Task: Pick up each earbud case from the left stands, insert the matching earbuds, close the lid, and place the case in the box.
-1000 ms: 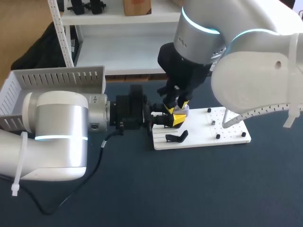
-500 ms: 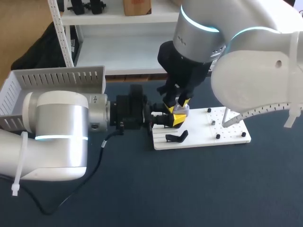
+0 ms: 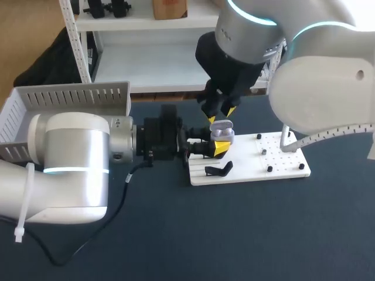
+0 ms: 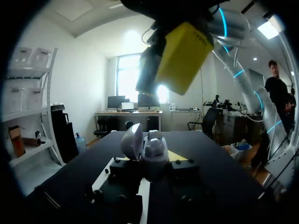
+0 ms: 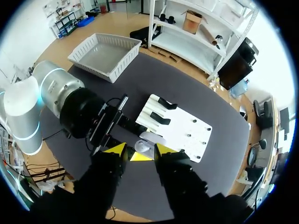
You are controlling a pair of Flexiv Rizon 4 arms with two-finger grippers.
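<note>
Your left claw pinches the open earbud case over the white board, and the earbuds look seated. Your right claw hangs spread and empty just above. Next, press the lid shut.

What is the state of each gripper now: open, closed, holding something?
Left gripper: jaws closed on the earbud case, whose lid is open.
Right gripper: jaws open, holding nothing, above the case.

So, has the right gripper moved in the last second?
Yes. Judged against the white board, the right gripper has risen, up and away from the open case.
</note>
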